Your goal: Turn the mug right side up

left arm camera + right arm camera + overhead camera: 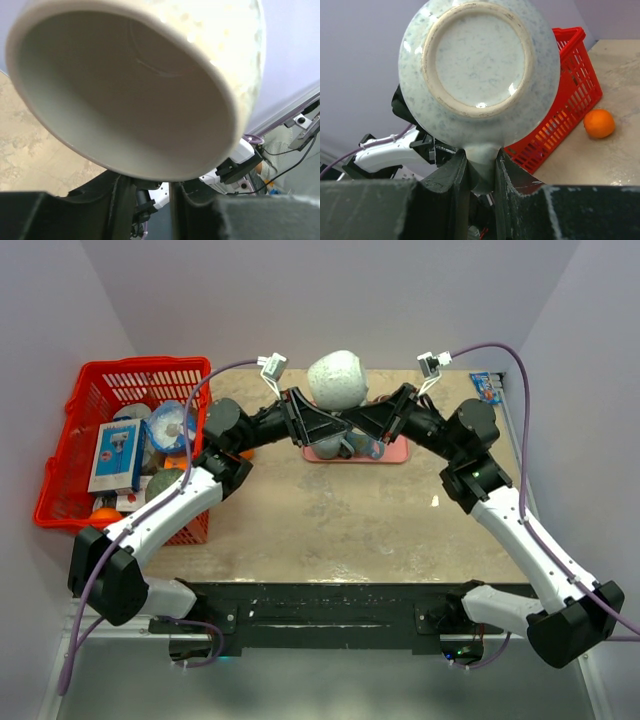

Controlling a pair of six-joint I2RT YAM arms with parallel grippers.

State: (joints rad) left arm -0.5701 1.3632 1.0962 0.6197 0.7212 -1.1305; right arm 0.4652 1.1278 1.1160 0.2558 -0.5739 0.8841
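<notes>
The mug [338, 378] is pale and speckled, and is held in the air above the back of the table. In the right wrist view its base [475, 55] faces the camera. My right gripper [481, 167] is shut on the mug's handle [481, 155]; from above it [355, 420] sits just below the mug. In the left wrist view the mug's open mouth [125, 85] faces the camera. My left gripper [146, 185] sits right under the rim with a narrow gap between its fingers. Its tips are hidden behind the mug. From above, the left gripper [320, 422] crosses the right one.
A red basket [140, 370] full of packets and fruit stands at the left and also shows in the right wrist view [570, 95]. A pink tray [395, 455] with small items lies under the grippers. An orange [599, 123] lies on the table. A blue packet [487, 386] lies at the far right.
</notes>
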